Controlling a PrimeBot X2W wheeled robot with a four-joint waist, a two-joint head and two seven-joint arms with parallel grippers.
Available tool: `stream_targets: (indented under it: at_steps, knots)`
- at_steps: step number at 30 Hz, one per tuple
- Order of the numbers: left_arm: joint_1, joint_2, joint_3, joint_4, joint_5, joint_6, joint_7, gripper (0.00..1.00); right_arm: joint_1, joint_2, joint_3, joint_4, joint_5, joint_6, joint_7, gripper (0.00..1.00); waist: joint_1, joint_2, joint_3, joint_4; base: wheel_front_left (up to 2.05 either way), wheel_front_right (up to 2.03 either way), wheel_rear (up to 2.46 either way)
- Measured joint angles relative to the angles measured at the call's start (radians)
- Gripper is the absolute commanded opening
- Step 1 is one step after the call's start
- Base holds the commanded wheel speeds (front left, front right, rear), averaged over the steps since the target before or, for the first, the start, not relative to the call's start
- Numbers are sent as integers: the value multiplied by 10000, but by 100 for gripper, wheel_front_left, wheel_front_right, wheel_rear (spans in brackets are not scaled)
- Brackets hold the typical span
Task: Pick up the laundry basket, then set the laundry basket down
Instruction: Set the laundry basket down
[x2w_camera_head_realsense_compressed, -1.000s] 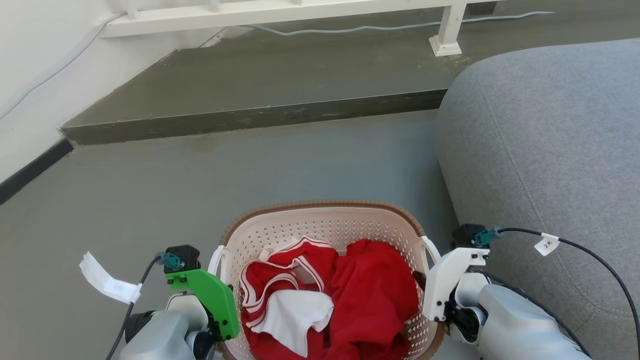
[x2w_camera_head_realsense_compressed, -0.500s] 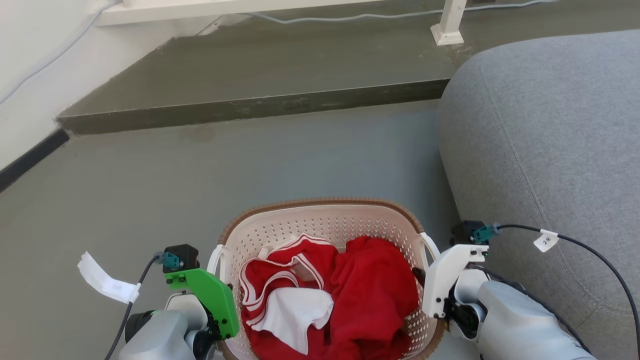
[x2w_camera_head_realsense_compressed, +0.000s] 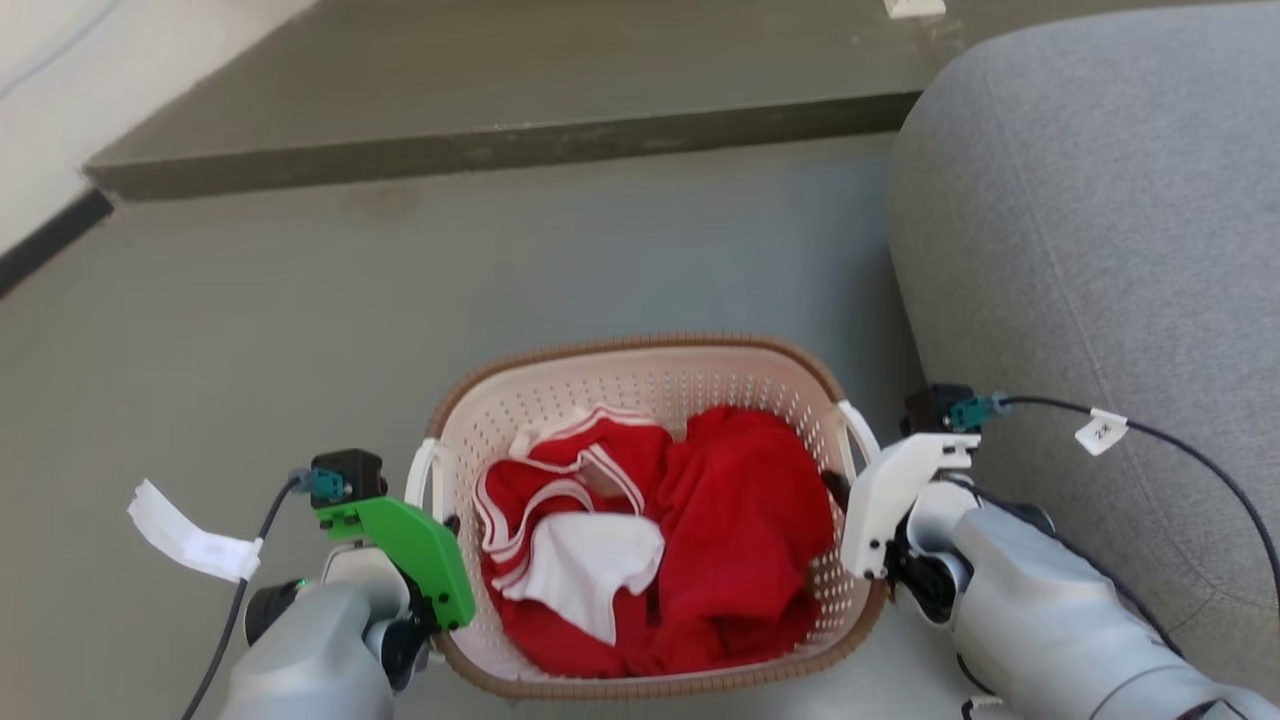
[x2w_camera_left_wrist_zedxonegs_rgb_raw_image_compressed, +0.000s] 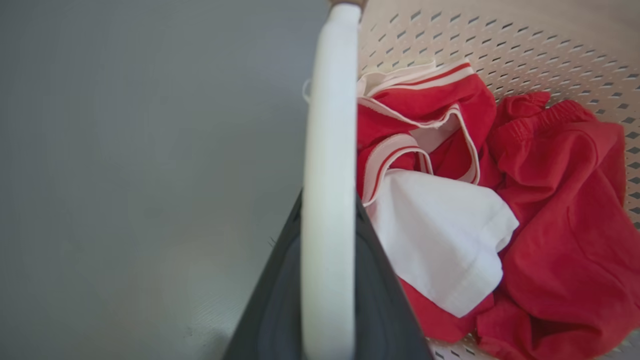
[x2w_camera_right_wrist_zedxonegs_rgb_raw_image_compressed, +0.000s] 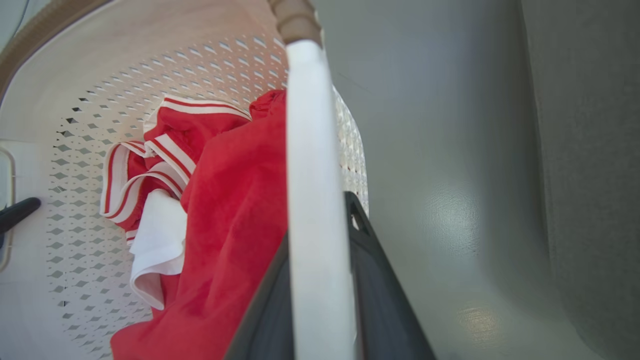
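- Cream plastic laundry basket (x2w_camera_head_realsense_compressed: 650, 392), brown rim, sits at 6 o'clock in the head view, between both arms. I cannot tell if its base is off the grey floor (x2w_camera_head_realsense_compressed: 250, 330).
- Versus 1 s ago, the whole head picture has slid, so the camera has tipped down. The step edge (x2w_camera_head_realsense_compressed: 500, 150) now sits nearer the top, the white frame is out of shot, and the basket's full near rim is visible.
- Grip is unchanged: both grippers are at the same handles as before.
- Left gripper (x2w_camera_left_wrist_zedxonegs_rgb_raw_image_compressed: 328, 200) is clamped on the left handle (x2w_camera_left_wrist_zedxonegs_rgb_raw_image_compressed: 327, 125), one dark finger on each side of the white loop.
- Right gripper (x2w_camera_right_wrist_zedxonegs_rgb_raw_image_compressed: 320, 220) is likewise closed on the right handle (x2w_camera_right_wrist_zedxonegs_rgb_raw_image_compressed: 310, 125).
- Edges: the step is at 12 o'clock, well apart. A grey cushion (x2w_camera_head_realsense_compressed: 1080, 250) lies at 3 o'clock, near, with the right arm in the floor strip between. Dark skirting (x2w_camera_head_realsense_compressed: 40, 250) is at 10 o'clock.
- Open floor runs from 9 to 12 o'clock.
- Count: one basket, two handles, two grippers, and one heap of red-and-white clothes (x2w_camera_head_realsense_compressed: 740, 520); the number of pieces is unclear.
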Motion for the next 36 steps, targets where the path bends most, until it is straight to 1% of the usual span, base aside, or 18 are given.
stream_targets:
  at_steps: [10,24,33,36]
  knots:
    - [-676,13,56,-115,0,0,-545,0,-815,-46,0,25,-58,-71,-523,0,0,0,1105,54,0,0,0]
    - [-1617,127,276,-539,-29,0,-1262,0,-2031,-127,-23,123,-355,-61,-1306,0,2,0,3160,139,0,0,0]
    - [-2445,196,272,-723,-71,4,-1478,0,-2784,-196,-71,157,-481,-63,-1745,0,3,0,4449,131,0,0,0]
    - [-2828,236,299,-744,-71,10,-1490,0,-3128,-207,-123,159,-483,-69,-1896,0,3,0,5027,117,0,0,0]
